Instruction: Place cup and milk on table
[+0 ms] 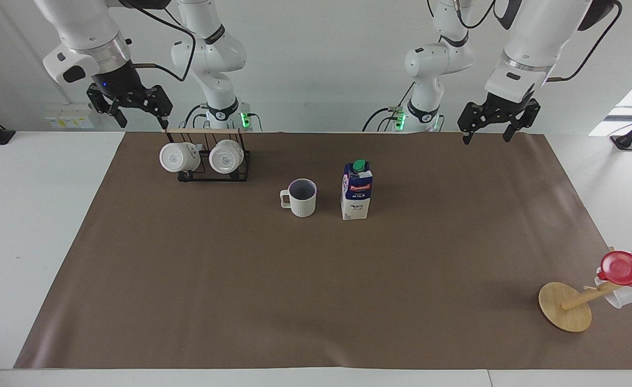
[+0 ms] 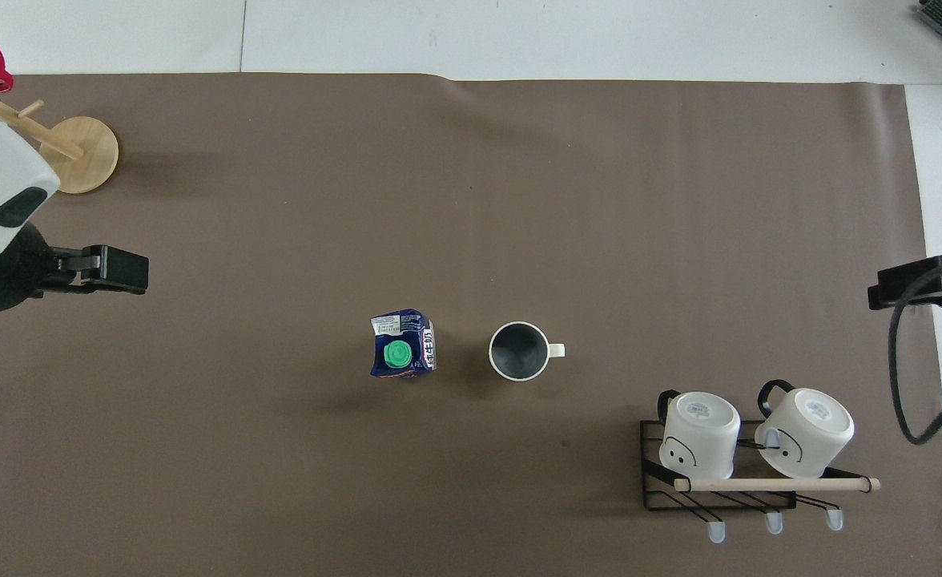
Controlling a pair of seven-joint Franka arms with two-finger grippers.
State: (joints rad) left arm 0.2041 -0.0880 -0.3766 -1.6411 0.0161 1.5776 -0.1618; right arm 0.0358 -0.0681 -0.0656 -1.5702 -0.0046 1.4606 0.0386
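Note:
The cream ribbed cup stands upright on the brown sheet of the white table, its handle toward the right arm's end. The blue-and-white milk carton with a green cap stands upright beside it, toward the left arm's end. Both also show in the overhead view: the cup and the milk. My left gripper is open, empty and raised over the sheet toward the left arm's end. My right gripper is open, empty and raised by the rack.
A black wire rack holding two glossy white mugs stands nearer to the robots toward the right arm's end. An upright wooden mug tree with a red plastic cup stands at the left arm's end, farther from the robots.

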